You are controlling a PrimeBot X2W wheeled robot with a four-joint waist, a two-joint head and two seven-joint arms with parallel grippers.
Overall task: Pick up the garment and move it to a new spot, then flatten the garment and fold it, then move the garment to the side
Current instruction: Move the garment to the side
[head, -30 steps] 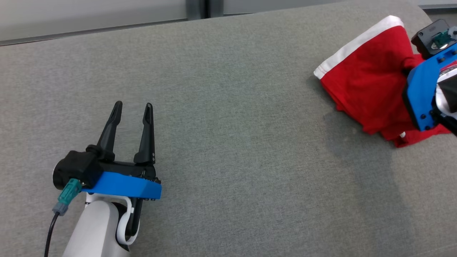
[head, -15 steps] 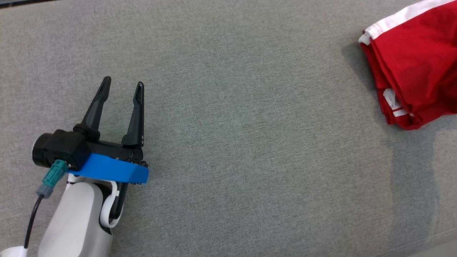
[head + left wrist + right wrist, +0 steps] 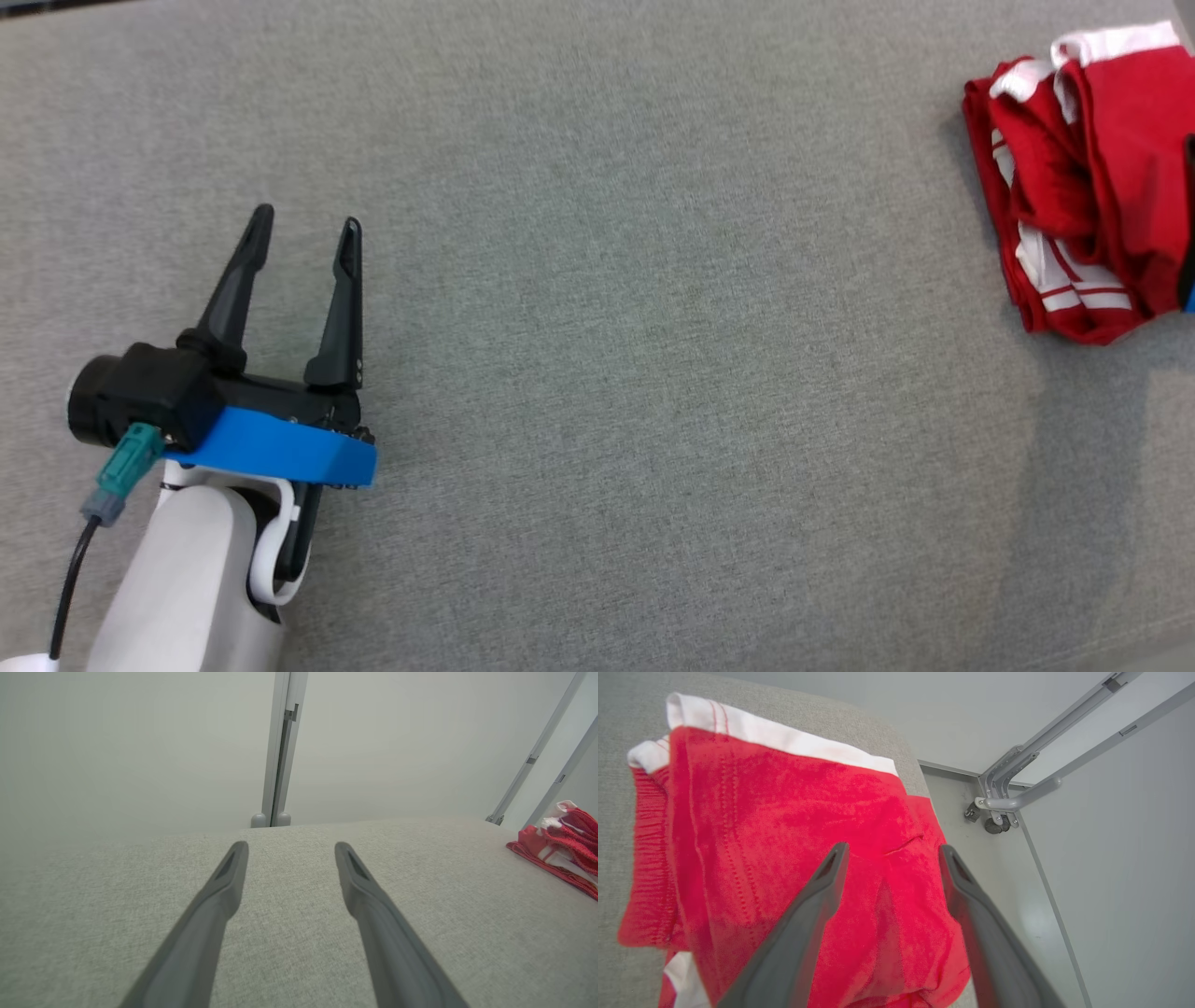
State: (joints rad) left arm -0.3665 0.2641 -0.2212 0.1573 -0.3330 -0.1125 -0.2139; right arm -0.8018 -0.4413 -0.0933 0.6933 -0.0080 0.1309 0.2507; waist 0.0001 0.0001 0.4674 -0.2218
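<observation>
Since the folded garment lies free just ahead of the spread right gripper, left gripper spread too, task looks done.

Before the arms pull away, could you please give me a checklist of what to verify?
1. Right fingers open, gripping nothing: ok.
2. Right fingers off the fabric: cannot tell.
3. Garment at the grey surface's right side: ok.
4. Garment fully on the surface: cannot tell, it reaches the edge.
5. Fold tidy: not ok, layers bunched.
6. Left fingers open, over bare surface: ok.
</observation>
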